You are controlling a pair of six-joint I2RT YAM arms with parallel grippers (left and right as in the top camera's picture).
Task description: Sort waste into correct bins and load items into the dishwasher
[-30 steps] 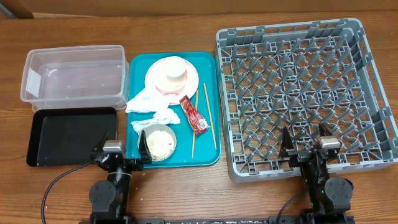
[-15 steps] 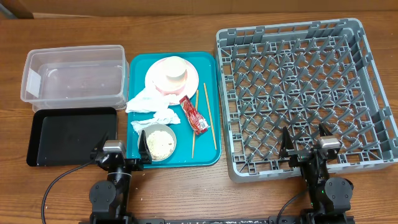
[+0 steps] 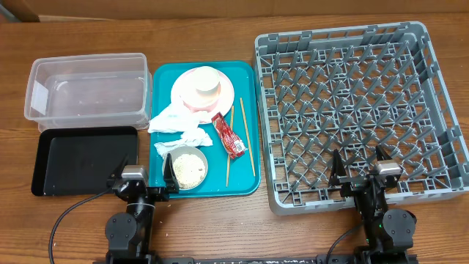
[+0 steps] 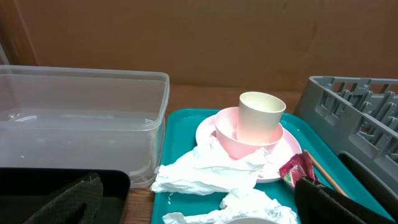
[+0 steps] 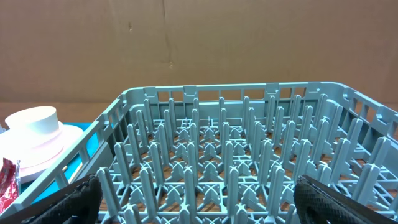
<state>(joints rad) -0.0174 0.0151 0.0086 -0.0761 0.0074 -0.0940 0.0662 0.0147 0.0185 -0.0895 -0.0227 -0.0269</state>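
Plainly, nothing is sorted or loaded, so every risk lies ahead. The rack (image 3: 359, 110) fills the right half of the surface (image 3: 220, 29), and its crowded pegs (image 5: 230, 162) could snag a dish brought in tilted. The teal tray (image 3: 163, 82) sits mid-surface; left of it the clear tub (image 3: 86, 88) stands at the far left corner with the black tray (image 3: 80, 158) just in front, close enough to invite a drop into the wrong one. The left hand (image 3: 143, 176) and the right hand (image 3: 357, 171) both hang released and empty at the near edge. On the teal tray the plate (image 3: 227, 92) carries a pink bowl (image 4: 227, 140) with a cup (image 4: 261, 115) standing in it, so lifting the plate first could topple them. The metal bowl (image 3: 204, 165) may scatter its rice (image 3: 188, 169) if tipped early. The napkins (image 3: 176, 121) lie against the plate and could drag it. The packet (image 3: 229, 136) and chopsticks (image 3: 248, 136) lie flat, likely to slip from a grasp.
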